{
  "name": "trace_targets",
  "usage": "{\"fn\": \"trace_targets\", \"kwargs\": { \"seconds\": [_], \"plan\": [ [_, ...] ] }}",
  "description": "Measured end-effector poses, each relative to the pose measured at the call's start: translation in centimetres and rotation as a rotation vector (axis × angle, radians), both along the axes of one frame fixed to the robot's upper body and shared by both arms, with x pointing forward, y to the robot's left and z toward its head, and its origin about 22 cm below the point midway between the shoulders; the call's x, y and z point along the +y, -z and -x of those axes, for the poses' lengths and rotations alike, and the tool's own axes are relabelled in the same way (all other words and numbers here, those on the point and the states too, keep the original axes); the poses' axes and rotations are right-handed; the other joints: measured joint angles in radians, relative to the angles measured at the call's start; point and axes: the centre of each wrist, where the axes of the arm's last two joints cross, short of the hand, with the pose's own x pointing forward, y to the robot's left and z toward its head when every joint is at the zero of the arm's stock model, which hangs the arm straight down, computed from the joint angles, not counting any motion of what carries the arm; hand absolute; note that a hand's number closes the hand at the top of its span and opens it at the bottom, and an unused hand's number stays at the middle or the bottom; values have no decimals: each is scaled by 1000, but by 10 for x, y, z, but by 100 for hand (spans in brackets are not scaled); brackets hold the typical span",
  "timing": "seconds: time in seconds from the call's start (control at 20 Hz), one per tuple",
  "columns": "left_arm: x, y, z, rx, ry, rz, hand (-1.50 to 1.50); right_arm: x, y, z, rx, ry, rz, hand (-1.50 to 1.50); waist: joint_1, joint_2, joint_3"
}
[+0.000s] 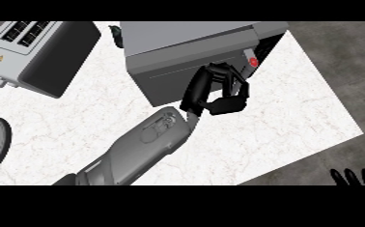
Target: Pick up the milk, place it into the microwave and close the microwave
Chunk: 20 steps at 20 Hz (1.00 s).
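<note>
White counter (285, 105): left hand (222, 93), seemingly curled, touches microwave (185, 47).

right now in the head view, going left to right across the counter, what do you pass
dark curved rim at the left edge → toaster → microwave → left hand at the microwave's front → right hand, only fingertips at the lower right corner

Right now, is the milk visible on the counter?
No. The microwave, a toaster and the left robot hand at the microwave's front show on the white counter.
</note>
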Motion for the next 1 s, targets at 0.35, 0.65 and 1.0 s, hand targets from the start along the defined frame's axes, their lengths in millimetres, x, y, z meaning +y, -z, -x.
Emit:
{"fn": "trace_targets", "kwargs": {
  "seconds": [0.35, 0.65, 1.0],
  "plan": [
    [3, 0, -8, -17, -33, 38, 150, 0, -11, 0, -16, -38, -8, -150, -22, 1, 1],
    [4, 3, -8, -30, -55, 64, 150, 0, -19, 2, -16, -69, -17, -150, -34, 0, 1],
    [4, 5, -10, -40, -71, 80, 150, -2, -31, 1, -44, -90, -7, -150, -45, 0, 2]
  ]
}}
